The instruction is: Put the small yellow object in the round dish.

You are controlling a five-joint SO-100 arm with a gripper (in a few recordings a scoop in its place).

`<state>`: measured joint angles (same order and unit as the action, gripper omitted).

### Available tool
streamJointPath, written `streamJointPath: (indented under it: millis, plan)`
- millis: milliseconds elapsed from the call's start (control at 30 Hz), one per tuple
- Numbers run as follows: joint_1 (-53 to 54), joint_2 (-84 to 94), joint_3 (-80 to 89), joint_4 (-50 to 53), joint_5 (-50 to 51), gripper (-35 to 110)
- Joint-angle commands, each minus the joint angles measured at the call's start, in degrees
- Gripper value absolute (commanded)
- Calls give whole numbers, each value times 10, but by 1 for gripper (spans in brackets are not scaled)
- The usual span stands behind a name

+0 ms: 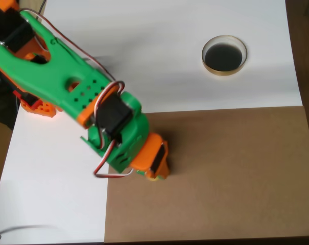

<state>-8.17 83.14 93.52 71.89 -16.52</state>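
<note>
Glossy black round dish [224, 55], tan-rimmed.

A white table top [169, 46] is seen from above, evenly lit. A brown board [231, 173] is laid over its lower right part. Darker floor [305, 51] is glimpsed at the right edge.

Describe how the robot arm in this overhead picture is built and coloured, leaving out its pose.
The arm has bright green plastic links with orange parts at the joints and base. One green link carries a grid of small holes. Black servo blocks sit at the joints, and thin red and white cables loop along it. The gripper is orange with a black strip on its side.
</note>
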Motion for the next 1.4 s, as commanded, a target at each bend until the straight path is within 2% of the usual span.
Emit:
streamJointPath:
  millis: [0,567,867,1367]
  plan:
    - [-44,16,-41,11,-10,0]
    - [-253,27,-91,70,-48,-1]
    - [-308,22,-138,84,-53,-1]
    - [-412,-51,-281,97,14,-1]
